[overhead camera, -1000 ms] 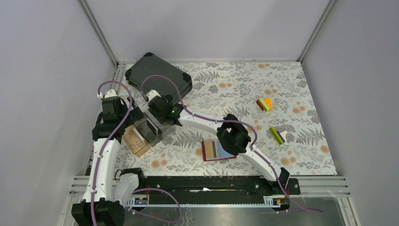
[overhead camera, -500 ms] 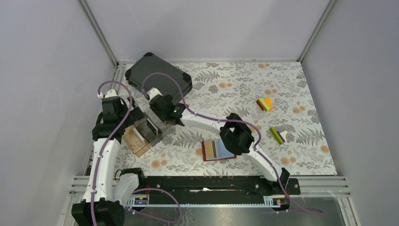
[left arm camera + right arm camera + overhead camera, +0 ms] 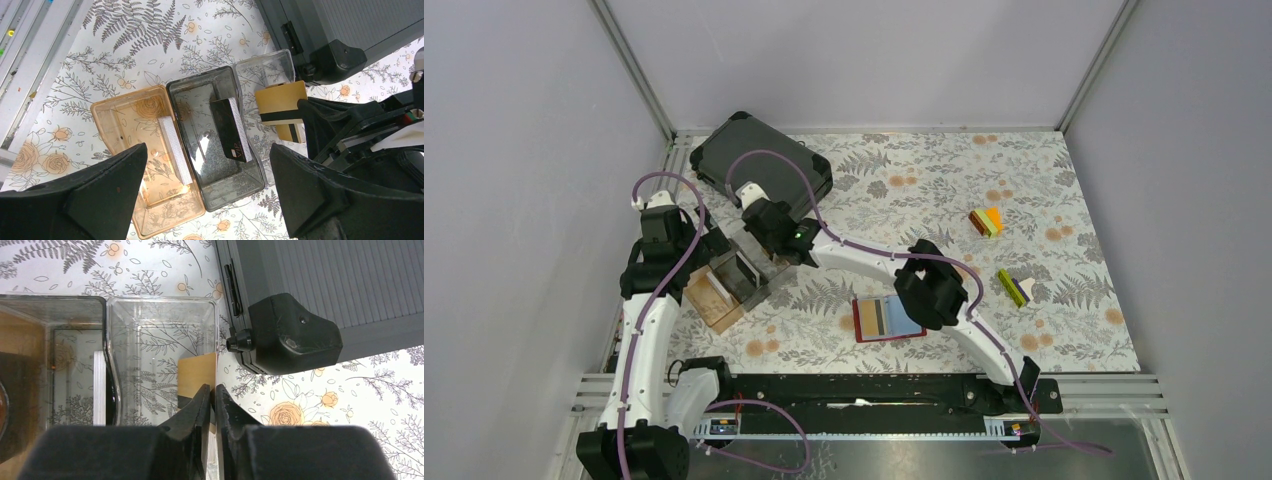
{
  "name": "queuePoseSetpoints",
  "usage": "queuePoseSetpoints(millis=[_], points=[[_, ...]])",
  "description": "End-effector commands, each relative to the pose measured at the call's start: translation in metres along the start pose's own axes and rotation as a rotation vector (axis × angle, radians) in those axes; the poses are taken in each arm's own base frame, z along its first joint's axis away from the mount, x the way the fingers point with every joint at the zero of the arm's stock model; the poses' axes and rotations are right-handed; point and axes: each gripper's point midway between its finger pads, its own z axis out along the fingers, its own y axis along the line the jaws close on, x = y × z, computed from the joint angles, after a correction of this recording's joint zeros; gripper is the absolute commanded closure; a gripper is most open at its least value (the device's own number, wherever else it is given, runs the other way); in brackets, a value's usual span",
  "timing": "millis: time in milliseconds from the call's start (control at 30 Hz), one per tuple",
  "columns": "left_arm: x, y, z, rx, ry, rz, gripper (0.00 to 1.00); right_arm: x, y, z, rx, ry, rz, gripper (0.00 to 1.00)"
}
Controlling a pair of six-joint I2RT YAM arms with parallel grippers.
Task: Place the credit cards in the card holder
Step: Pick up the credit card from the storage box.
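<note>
Right wrist — gold card between fingers

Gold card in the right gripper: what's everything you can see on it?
The gold card is a thin, flat tan-gold rectangle, plastic by its look, with a dark stripe across one face. The right gripper is shut on one edge and holds it at the clear compartment, by the wall nearest the dark case. Whether it touches the compartment's bottom cannot be told.
</note>
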Motion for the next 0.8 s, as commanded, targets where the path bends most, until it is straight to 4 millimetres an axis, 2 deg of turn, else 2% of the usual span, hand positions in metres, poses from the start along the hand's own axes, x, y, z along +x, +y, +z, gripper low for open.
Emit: queuePoseSetpoints(millis=[0, 200, 433, 567, 600, 667, 767], points=[[-0.008, -0.003, 0.002, 0.019, -0.03, 0.006, 0.01, -0.043, -0.005, -0.026, -0.035, -0.089, 0.066, 0.89], [-0.01, -0.002, 0.001, 0.015, -0.041, 0.003, 0.01, -0.056, 0.005, -0.043, -0.119, -0.127, 0.108, 0.97], [-0.022, -0.008, -0.012, 0.051, -0.113, -0.013, 0.01, -0.081, 0.008, -0.084, -0.225, -0.215, 0.173, 1.0], [-0.029, -0.029, -0.026, 0.181, -0.16, 0.003, 0.01, -0.094, 0.003, -0.12, -0.309, -0.256, 0.216, 1.0], [-0.028, -0.036, -0.03, 0.229, -0.164, 0.018, 0.01, -0.088, 0.001, -0.125, -0.331, -0.245, 0.223, 1.0], [-0.025, -0.052, -0.037, 0.327, -0.167, 0.045, 0.01, -0.087, -0.01, -0.144, -0.374, -0.245, 0.256, 1.0], [-0.009, -0.083, -0.048, 0.515, -0.123, 0.107, 0.01, -0.068, -0.025, -0.16, -0.457, -0.195, 0.314, 1.0]])
